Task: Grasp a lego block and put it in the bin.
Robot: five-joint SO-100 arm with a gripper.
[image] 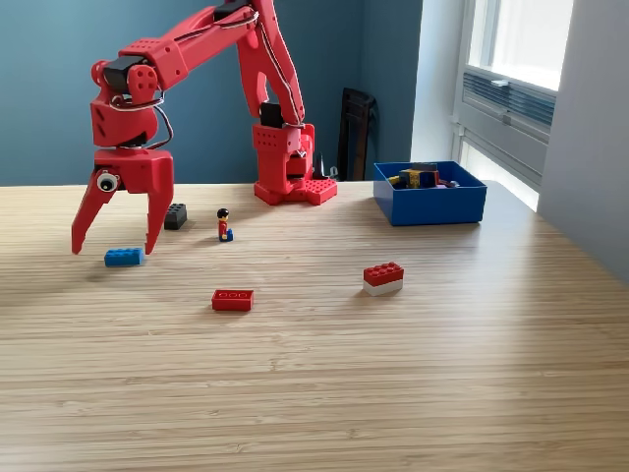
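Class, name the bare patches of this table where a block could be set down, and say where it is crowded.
Free: the near table in front of the red block. Crowded: around the gripper, blue block, black block, figure; the bin holds blocks.

Light wood-look table [413,393]: fine long grain lines, smooth, low sheen w/ soft glare nr the window. Red plastic arm [197,44]: matt, faintly layered look, pegboard-holed base; its two tapered red plastic fingers [86,218] same matt finish. Shallow rectangular bright blue plastic bin [437,208]: smooth walls, slight gloss. Small blue plastic block [124,257], flat red plastic block [232,300], red-over-white plastic block [383,278], black plastic block [175,216]: studded tops (save the flat red one, hollow underside up), semi-gloss. Tiny plastic figure [224,225]: glossy. Teal wall [59,98]: matt paint.
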